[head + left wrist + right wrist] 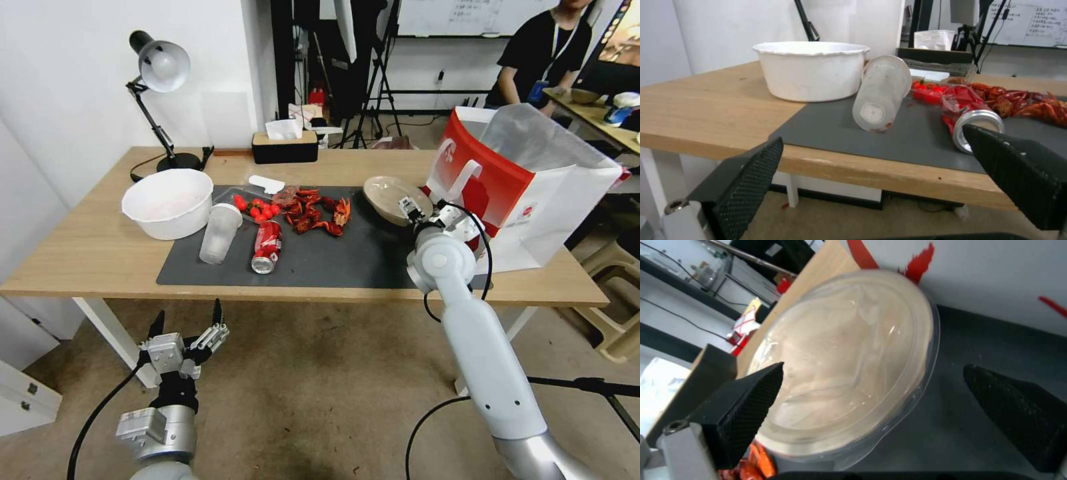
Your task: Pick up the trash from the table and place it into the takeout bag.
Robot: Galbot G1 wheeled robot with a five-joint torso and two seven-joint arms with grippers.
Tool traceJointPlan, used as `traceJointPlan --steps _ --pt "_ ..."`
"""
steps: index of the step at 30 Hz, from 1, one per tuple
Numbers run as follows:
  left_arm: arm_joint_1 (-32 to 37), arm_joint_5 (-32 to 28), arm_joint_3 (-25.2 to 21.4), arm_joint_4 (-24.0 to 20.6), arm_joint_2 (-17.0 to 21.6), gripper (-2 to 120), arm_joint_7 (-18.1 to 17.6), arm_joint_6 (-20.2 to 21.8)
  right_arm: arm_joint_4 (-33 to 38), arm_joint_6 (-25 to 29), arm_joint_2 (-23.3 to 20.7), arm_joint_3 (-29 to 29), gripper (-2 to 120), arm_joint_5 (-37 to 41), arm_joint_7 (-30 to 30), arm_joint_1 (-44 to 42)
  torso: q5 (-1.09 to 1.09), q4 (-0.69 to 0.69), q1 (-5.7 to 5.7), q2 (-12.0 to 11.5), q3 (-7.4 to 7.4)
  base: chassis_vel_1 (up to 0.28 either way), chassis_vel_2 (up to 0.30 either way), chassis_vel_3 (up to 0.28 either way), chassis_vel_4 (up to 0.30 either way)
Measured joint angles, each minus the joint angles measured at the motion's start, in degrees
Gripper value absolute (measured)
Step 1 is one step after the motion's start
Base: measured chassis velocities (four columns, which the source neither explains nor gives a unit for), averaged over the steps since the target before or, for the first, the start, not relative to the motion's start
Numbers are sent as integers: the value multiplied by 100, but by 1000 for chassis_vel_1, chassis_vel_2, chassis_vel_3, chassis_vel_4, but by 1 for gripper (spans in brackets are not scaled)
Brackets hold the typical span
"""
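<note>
The beige shallow bowl (389, 193) (849, 356), under a clear lid, lies on the dark mat (347, 260) next to the red-and-white takeout bag (533, 187). My right gripper (417, 211) (873, 367) is open right at the bowl's near edge, holding nothing. A frosted cup (219, 233) (882, 96) and a crushed red can (267, 247) (973, 118) lie on the mat's left half. Red crayfish shells (317, 213) (1027, 101) lie behind them. My left gripper (189, 311) (871, 135) is open in front of the table's front edge (200, 290), a little above the table top.
A large white bowl (168, 202) (811, 70) stands at the mat's left end, with small red pieces (260, 208) beside it. A desk lamp (160, 73) and a black tissue box (285, 145) stand along the back edge. A stool (617, 320) is beside the table on the right.
</note>
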Motion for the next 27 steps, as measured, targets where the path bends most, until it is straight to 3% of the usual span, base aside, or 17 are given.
traceJointPlan --steps 20,27 --pt "-36 -35 -24 106 15 100 -12 -34 -955 -179 202 34 100 179 156 600 -1 0 0 0 -1 0 0 0 0" --pt "-47 -38 -25 132 6 100 -18 -38 -974 -184 250 36 86 238 159 603 -1 -1 -1 0 -1 0 0 0 0"
